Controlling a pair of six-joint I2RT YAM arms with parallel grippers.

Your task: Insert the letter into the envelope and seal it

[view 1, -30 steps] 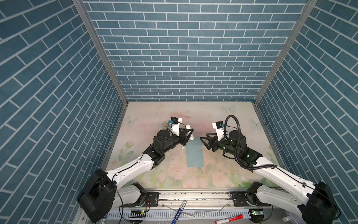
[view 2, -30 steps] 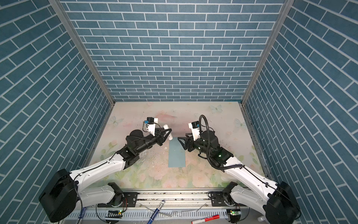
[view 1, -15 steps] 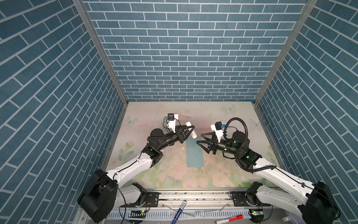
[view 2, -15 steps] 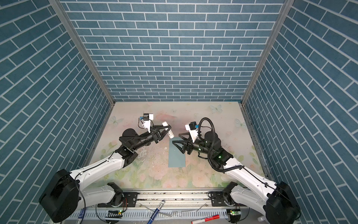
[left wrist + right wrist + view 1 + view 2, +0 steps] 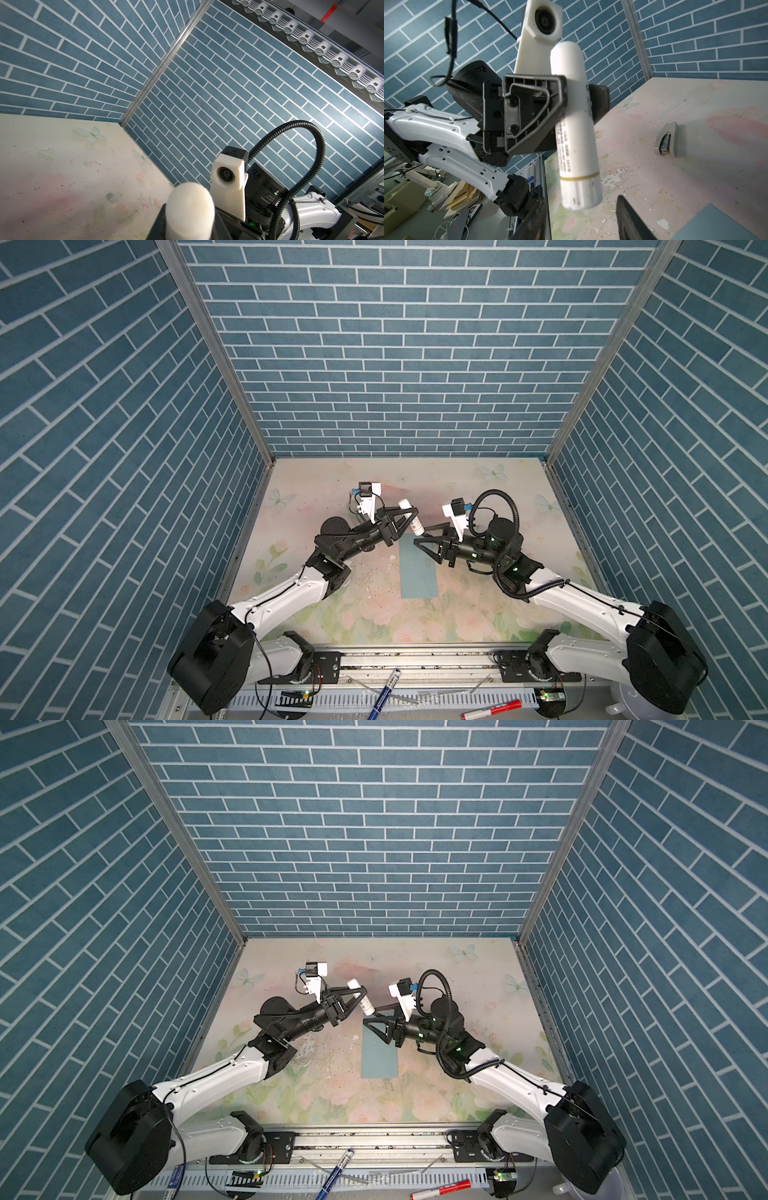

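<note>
The teal envelope lies flat mid-table, and one corner shows in the right wrist view. The letter is out of view. Above the envelope's far end my left gripper is shut on the middle of a white glue stick, held tilted in the air. My right gripper is open. Its two fingers stand on either side just below the stick's lower, capped end, not touching it.
A small beige stapler lies on the floral table beyond the stick. Brick-patterned walls close the left, back and right sides. A blue marker and a red marker rest on the front rail.
My left arm has raised the glue stick slightly. My right gripper has moved left to the stick's lower end, and its jaws have narrowed.
</note>
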